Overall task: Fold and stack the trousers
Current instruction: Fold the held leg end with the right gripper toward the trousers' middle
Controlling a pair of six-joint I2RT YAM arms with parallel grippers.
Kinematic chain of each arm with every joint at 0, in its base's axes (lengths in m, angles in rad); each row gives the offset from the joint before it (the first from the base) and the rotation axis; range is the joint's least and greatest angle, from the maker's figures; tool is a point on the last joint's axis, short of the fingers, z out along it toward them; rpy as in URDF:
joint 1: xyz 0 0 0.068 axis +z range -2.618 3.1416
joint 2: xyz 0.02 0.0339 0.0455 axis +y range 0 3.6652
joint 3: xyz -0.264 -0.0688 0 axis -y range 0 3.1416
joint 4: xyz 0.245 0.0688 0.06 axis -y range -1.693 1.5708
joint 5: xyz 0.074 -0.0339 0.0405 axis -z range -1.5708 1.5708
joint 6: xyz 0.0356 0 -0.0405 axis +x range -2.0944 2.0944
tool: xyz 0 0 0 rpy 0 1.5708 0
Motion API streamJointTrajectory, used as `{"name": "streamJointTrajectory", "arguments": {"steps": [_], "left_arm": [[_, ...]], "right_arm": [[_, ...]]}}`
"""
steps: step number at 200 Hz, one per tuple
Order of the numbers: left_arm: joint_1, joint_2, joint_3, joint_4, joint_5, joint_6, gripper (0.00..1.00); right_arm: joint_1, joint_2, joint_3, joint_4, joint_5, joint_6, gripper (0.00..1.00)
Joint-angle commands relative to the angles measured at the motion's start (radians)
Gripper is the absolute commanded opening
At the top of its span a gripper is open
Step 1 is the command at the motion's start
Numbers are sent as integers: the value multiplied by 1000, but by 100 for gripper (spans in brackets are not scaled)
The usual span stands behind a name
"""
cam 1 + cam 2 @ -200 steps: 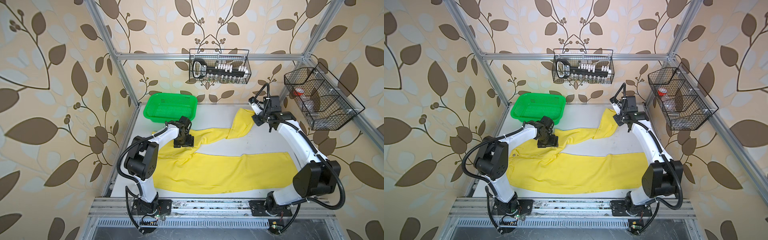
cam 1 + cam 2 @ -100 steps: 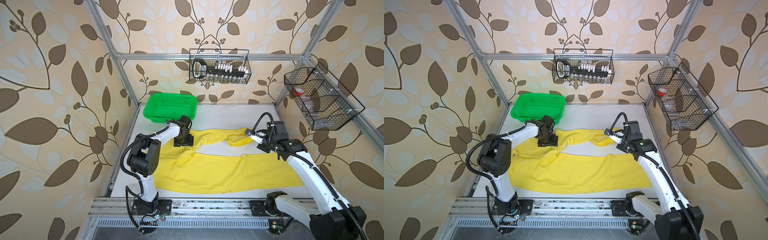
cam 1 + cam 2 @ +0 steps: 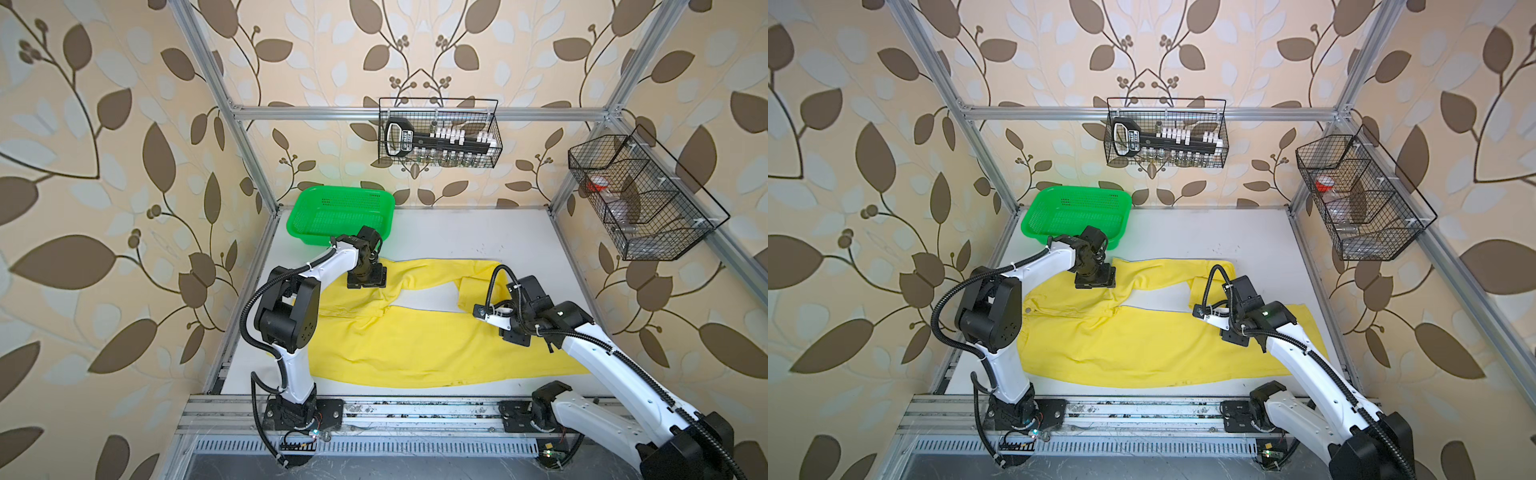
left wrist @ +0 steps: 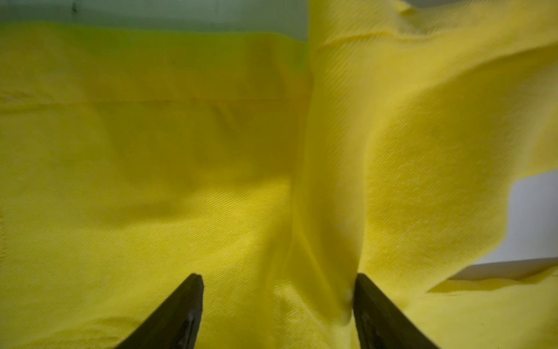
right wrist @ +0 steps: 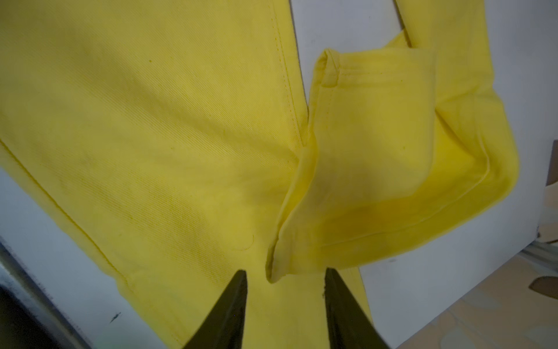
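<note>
The yellow trousers (image 3: 415, 349) (image 3: 1142, 345) lie spread over the white table, the near leg flat along the front. The far leg runs rightward from the waist, and its end (image 3: 473, 286) is folded back toward the near leg. My left gripper (image 3: 368, 276) (image 3: 1094, 278) points down onto the upper far leg. In the left wrist view this gripper (image 4: 277, 278) is open, with a ridge of cloth (image 4: 326, 241) between its fingers. My right gripper (image 3: 513, 334) (image 3: 1237, 336) hovers low over the near leg. It (image 5: 285, 275) is open, and the folded cuff (image 5: 377, 136) lies loose just ahead of its tips.
A green perforated basket (image 3: 340, 212) (image 3: 1075, 216) stands at the back left, just behind the left gripper. Wire baskets hang on the back wall (image 3: 440, 133) and on the right wall (image 3: 640, 195). A metal rail (image 3: 415, 411) borders the table's front edge.
The right arm swung from the back right corner forward and down, carrying the far leg's end toward the near leg, then opened and let it go. The left gripper stayed put.
</note>
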Motion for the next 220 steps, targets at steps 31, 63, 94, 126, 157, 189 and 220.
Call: {"name": "streamJointTrajectory", "arguments": {"steps": [31,63,94,126,157,189,220], "left_arm": [[9,-17,63,-30,60,-16,79],[8,-21,66,-21,95,-39,79],[8,-19,76,-28,102,-39,79],[8,-39,94,-42,119,-46,80],[9,-62,124,-66,108,-51,82],[9,-86,152,-76,111,-49,84],[13,-86,166,-97,100,-40,84]], "right_arm": [[5,-101,108,173,-144,426,65],[-77,-125,87,378,10,1026,72],[-269,-55,28,395,-121,1265,71],[-339,104,56,278,-64,1114,74],[-414,201,32,281,-74,1087,72],[-437,328,16,337,-110,1060,70],[-437,441,15,391,-118,1056,60]]}}
